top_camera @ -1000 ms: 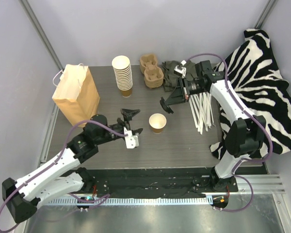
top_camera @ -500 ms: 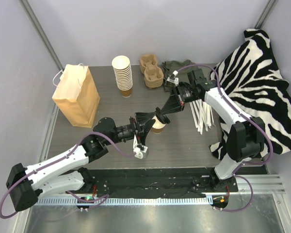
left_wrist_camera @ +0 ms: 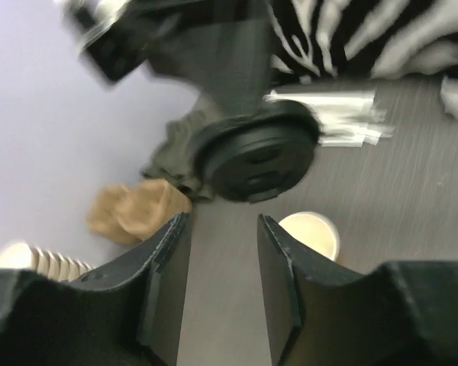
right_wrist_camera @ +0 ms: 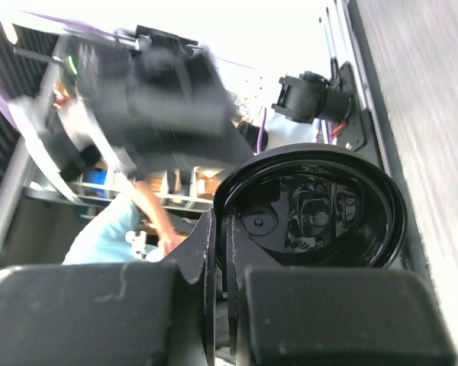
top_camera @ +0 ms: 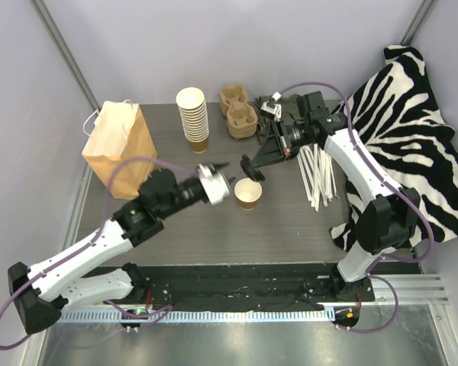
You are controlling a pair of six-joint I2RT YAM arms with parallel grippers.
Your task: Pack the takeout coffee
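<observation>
brown paper cup (top_camera: 248, 193) stands open on the dark bench (top_camera: 290, 221). right pincer (top_camera: 253, 167) clamps a round black plastic lid (left_wrist_camera: 256, 160) by its rim, near the cup. left pincer (left_wrist_camera: 223, 229) empty, fingers spread, beside cup.

The top view looks steeply down from behind the arm bases (top_camera: 343, 286), taking in the whole surface (top_camera: 290, 229). The left wrist view peers close past its own fingers (left_wrist_camera: 164, 267) at the black lid (left_wrist_camera: 256, 160) and open cup (left_wrist_camera: 309, 232). The right wrist view, closer, shares that lid, facing the bases.
</observation>
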